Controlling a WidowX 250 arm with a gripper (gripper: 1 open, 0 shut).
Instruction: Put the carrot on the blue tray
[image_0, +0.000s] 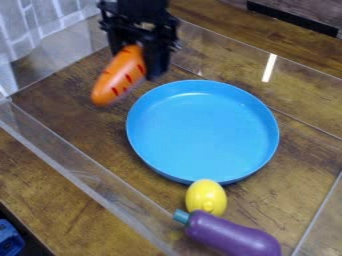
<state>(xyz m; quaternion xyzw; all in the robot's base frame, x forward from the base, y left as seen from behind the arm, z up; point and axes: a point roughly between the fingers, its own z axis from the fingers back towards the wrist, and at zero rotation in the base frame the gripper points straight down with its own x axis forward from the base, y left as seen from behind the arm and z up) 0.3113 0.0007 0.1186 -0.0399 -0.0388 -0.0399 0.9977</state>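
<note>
Clear plastic makes the low wall (80, 160) that slants from the left side of my view down toward the bottom middle, with brown wood grain on both sides of it. In the bottom left corner, outside that wall, a small piece of something blue and orange (10, 240) shows, cut off by the edge; I cannot tell what it is.

Next comes the carrot (118, 77), orange and tilted, its lower end pointing down and to the left. I have it in my grip: my black gripper (134, 57) is closed on its upper part, reaching in from the top, a little blurred. The carrot is up and to the left of the blue tray (202, 131), near the rim and not over the middle. I cannot make out its green top behind my dark fingers.

The tray lies flat on the wooden surface (67, 195), round and bright blue, its inside bare. Just beside its lower rim sits the yellow lemon (205, 195). Below the lemon and slightly right, the purple eggplant (233, 236) lies slanted, its teal stem end toward the lemon. Farther right, beyond the tray's upper rim, I see a narrow white strip (267, 75).
</note>
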